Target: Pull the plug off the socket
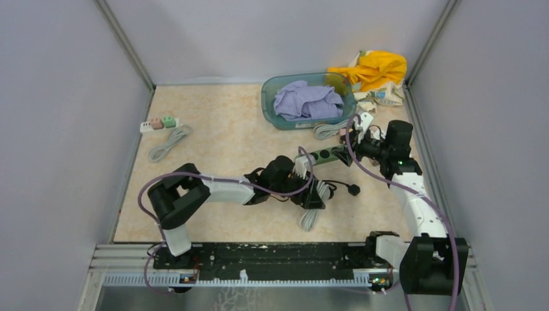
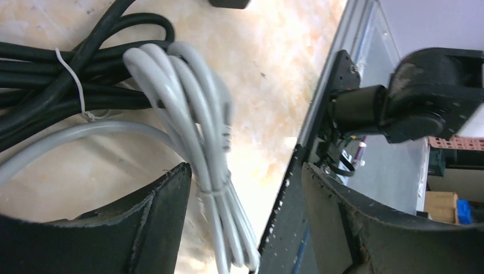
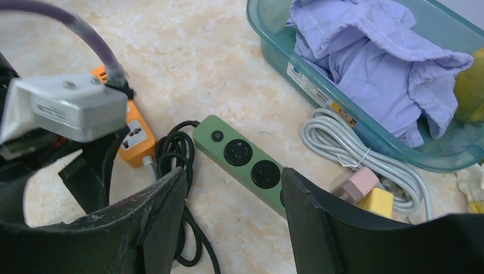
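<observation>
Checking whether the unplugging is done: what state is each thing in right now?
Green power strip: both visible sockets empty.
Black plug: unplugged, lying loose.
Left gripper: open, nothing gripped.
Right gripper: part open above the green power strip, nothing gripped.
White cable: bundled and tied.
Teal bin: holds purple cloth.

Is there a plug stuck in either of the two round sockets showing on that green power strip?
No, the green power strip shows both round sockets as empty dark holes with nothing plugged into them.
</observation>
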Controlling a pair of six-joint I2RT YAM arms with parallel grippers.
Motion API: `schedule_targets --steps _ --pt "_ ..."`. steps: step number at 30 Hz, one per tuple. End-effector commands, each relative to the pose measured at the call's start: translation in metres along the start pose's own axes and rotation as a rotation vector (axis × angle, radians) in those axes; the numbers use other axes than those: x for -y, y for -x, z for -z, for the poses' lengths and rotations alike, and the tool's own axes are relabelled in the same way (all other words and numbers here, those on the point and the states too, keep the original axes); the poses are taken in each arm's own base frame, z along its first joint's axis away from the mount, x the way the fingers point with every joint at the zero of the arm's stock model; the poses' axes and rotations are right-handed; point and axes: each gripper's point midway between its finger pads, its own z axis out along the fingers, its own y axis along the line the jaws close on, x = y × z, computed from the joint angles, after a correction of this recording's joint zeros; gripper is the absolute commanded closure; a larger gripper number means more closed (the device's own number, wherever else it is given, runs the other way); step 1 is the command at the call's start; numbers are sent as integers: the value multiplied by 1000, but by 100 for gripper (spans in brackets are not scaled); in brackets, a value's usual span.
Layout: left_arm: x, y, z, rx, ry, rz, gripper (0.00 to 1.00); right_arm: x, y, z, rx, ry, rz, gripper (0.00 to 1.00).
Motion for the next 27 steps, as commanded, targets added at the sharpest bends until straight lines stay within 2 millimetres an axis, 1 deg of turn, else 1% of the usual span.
schedule_targets --steps 1,8,11,14,15,16,18,19,20,21,22,27 --pt "21 17 24 72 -33 -162 23 -8 25 2 79 61 63 38" --pt "43 28 56 152 -78 -317 23 -16 25 1 94 111 63 38" --pt "44 35 75 201 -37 -399 23 -22 25 1 103 142 64 38" --pt "35 46 97 256 62 -458 23 -25 25 1 110 163 67 38" --pt "29 46 104 270 94 -473 23 -26 25 1 112 165 68 38" --pt "28 52 113 298 121 -489 22 -26 24 1 112 168 67 38" --pt "19 55 129 339 192 -511 19 -27 24 1 114 171 68 38" --pt "15 58 138 364 228 -523 16 -27 24 1 115 172 70 38" --pt "9 60 146 386 275 -520 10 -27 24 1 115 174 68 38" --pt "2 63 156 411 325 -516 3 -28 24 1 115 176 67 38" --pt "-2 65 165 434 365 -513 0 -28 23 0 116 178 66 38" --pt "-22 69 200 486 491 -509 0 -31 23 -1 122 196 64 38"
